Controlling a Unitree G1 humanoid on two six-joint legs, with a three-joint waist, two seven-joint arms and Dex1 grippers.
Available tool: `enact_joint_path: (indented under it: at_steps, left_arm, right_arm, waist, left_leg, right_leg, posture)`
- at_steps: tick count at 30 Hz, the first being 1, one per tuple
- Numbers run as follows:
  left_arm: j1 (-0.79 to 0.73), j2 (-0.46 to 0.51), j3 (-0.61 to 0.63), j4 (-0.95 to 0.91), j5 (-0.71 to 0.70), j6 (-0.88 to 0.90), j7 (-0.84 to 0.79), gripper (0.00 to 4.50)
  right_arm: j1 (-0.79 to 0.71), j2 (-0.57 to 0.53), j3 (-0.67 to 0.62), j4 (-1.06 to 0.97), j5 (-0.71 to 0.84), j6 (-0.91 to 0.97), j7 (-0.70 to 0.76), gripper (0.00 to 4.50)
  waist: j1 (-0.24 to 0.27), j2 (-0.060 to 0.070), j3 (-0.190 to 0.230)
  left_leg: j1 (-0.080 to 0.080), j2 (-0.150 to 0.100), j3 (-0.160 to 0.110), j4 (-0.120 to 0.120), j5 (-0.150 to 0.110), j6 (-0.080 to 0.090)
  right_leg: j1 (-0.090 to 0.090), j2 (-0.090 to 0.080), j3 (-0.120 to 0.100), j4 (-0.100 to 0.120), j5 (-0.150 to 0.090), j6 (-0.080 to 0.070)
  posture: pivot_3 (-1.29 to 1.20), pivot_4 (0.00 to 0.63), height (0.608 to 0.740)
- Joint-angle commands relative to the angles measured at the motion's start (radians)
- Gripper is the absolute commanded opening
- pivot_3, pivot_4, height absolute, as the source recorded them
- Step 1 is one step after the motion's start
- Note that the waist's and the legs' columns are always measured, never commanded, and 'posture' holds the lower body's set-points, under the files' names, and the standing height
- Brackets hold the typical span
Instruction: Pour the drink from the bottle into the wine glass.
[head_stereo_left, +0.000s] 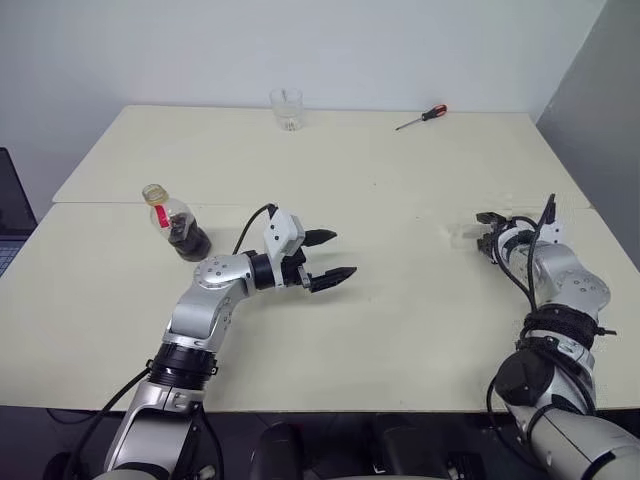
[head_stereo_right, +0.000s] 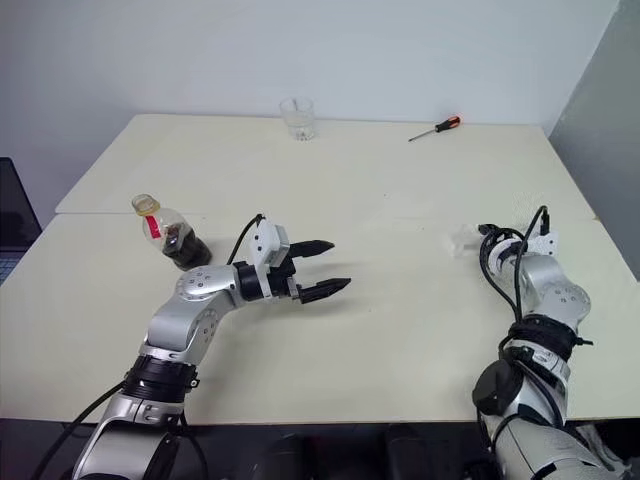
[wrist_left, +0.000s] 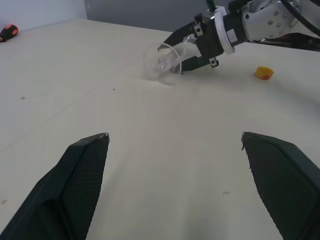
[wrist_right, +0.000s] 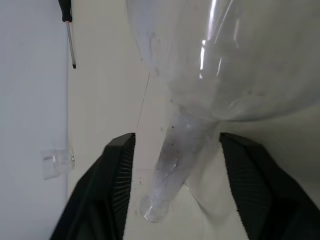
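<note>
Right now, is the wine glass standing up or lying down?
Lying down. The wine glass rests on its side on the table, its stem between the right gripper's fingers.

The clear stemmed wine glass (wrist_right: 200, 75) lying on the cream table (head_stereo_left: 400, 300) is cut off by the right wrist view's upper edge, so its rim goes unseen. From the head views it is only a faint pale smear, and its foot cannot be made out. The black fingers (wrist_right: 117, 190) flanking its stem do not press it yet.
</note>
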Motion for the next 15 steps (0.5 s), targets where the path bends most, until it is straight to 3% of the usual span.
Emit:
enact_joint_path:
  at_steps: [1,5,11,15]
  left_arm:
    - [-0.006,0.008,0.017,-0.054,-0.008,0.008,0.015,4.50]
    - [0.035,0.020,0.025,-0.083,-0.002,0.015,0.039,4.50]
    - [0.117,0.033,0.055,-0.171,-0.020,0.044,0.095,4.50]
    - [0.166,0.042,0.078,-0.220,-0.028,0.064,0.124,4.50]
  right_arm:
    - [-0.024,-0.023,0.037,-0.010,-0.021,-0.020,0.038,1.34]
    - [-0.003,-0.021,0.093,-0.079,-0.019,0.018,0.079,0.20]
    - [0.045,0.000,0.277,-0.322,-0.064,0.054,0.220,0.18]
    - [0.085,-0.012,0.476,-0.439,-0.207,-0.024,0.394,0.18]
  waist:
    - [0.000,0.000,0.000]
    - [0.000,0.001,0.000]
    - [-0.001,0.005,0.003]
    - [-0.002,0.005,0.003]
  left_leg:
    - [0.000,0.000,0.000,0.000,0.000,0.000]
    - [0.000,0.001,0.000,0.000,0.000,0.000]
    - [-0.001,0.001,0.000,-0.001,0.000,0.000]
    - [-0.001,0.001,0.000,-0.001,0.000,0.000]
  right_leg:
    - [0.000,0.000,0.000,0.000,0.000,0.000]
    - [0.000,0.000,0.000,0.000,0.000,0.000]
    - [-0.002,0.000,0.001,0.000,-0.001,0.000]
    - [-0.002,0.000,0.000,0.001,-0.001,0.001]
  posture:
    - [0.00,0.150,0.740]
    - [0.00,0.150,0.740]
    - [0.00,0.150,0.740]
    - [0.00,0.150,0.740]
